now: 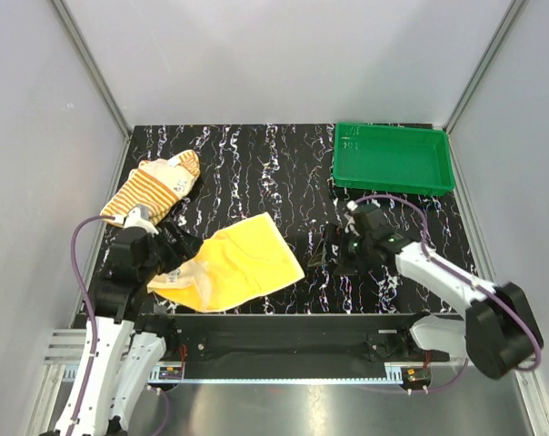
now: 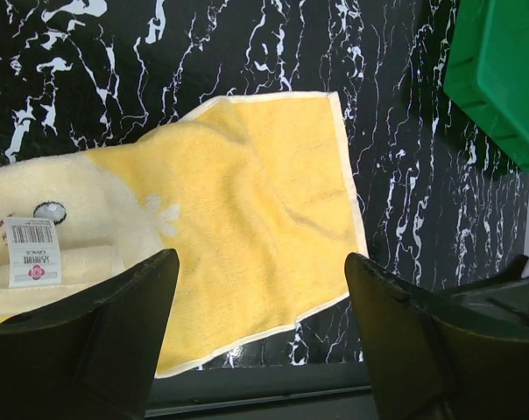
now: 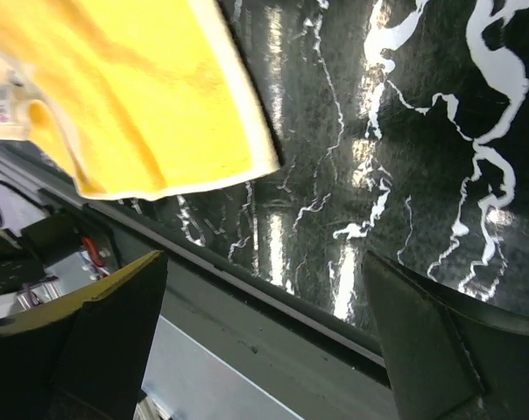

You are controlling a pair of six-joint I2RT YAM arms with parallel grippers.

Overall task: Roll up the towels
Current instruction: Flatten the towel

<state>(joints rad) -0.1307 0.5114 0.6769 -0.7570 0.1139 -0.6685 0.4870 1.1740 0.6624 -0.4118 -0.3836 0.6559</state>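
A: Where does the yellow towel [image 1: 243,259] lie against the left gripper [image 1: 174,259]?

B: Right under it. The gripper hangs over the towel's left end, where the cloth is bunched and turned pale side up. The rest spreads flat to the right. In the left wrist view the fingers stand wide apart with only towel below them and nothing pinched.

A: And the right gripper [image 1: 334,259]?

B: It is spread wide too, low over bare table [image 1: 284,173]. It is near the towel's right corner but apart from it, and holds nothing.

A: The striped towel [image 1: 156,186]?

B: It is crumpled in a heap by the table's left edge, farther back than the yellow one. The left arm is just beside it, and I cannot tell whether they touch.

A: Any writing?

B: There is a white tag [image 2: 32,252] on the pale turned-over part, with a barcode and a small red round mark. The print is too small to read.

A: Edges?

B: The yellow towel lies askew, with a cream band along its sides. Its near border is close to the table's front edge.

A: Room to move?

B: The marbled top is bare in the middle and far centre. The green tray [image 1: 393,159] sits in the far right corner, well apart from both towels.
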